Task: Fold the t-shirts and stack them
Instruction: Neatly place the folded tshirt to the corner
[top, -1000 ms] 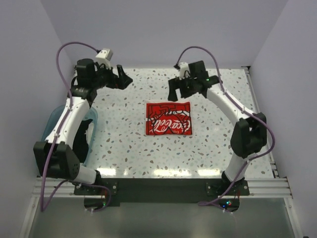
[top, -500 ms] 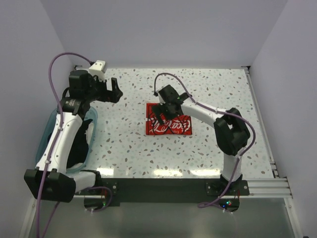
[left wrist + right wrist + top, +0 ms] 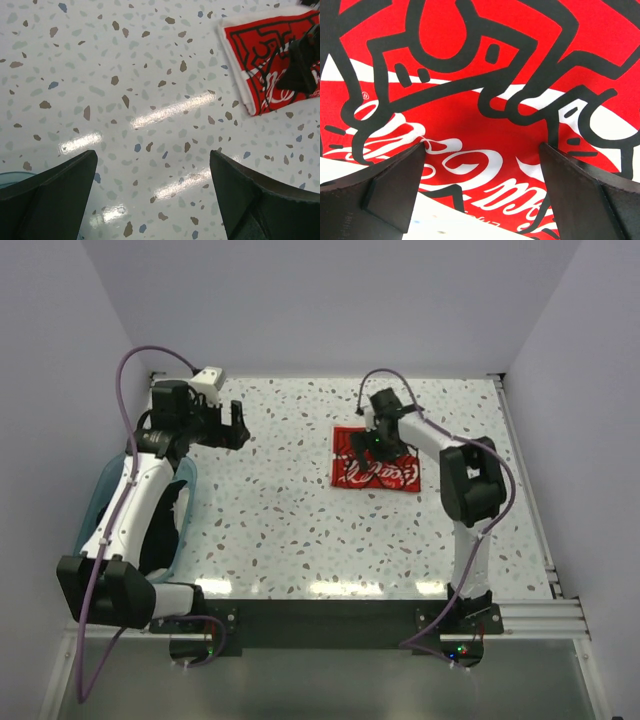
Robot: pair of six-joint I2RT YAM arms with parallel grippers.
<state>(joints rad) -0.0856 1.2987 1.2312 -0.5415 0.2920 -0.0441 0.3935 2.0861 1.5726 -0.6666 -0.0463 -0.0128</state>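
On the bench, right of centre: the folded white t-shirt point(image 3: 378, 472) lies flat with its red print panel point(image 3: 470, 115) facing up, well apart from the teal tub point(image 3: 97, 502).
Right claw point(image 3: 372, 445): spread wide and gripping nothing. Its fingers point(image 3: 385, 190) appear to be pressed down onto the print, so you look to be pinning or sliding the bundle by friction and not pinching it, which keeps the folds from opening.
Left claw point(image 3: 232, 428): wide open and empty, hovering over bare bench point(image 3: 280, 520) between tub and shirt. I judge it is parked clear of your right arm.
Tub contents: dark cloth — likely the black t-shirt point(image 3: 172, 530) — not yet folded.
Stage: one shirt looks done; the black one is probably next.
Watch: lift the right claw straight up — a dragging fingertip could peel the top layer open.
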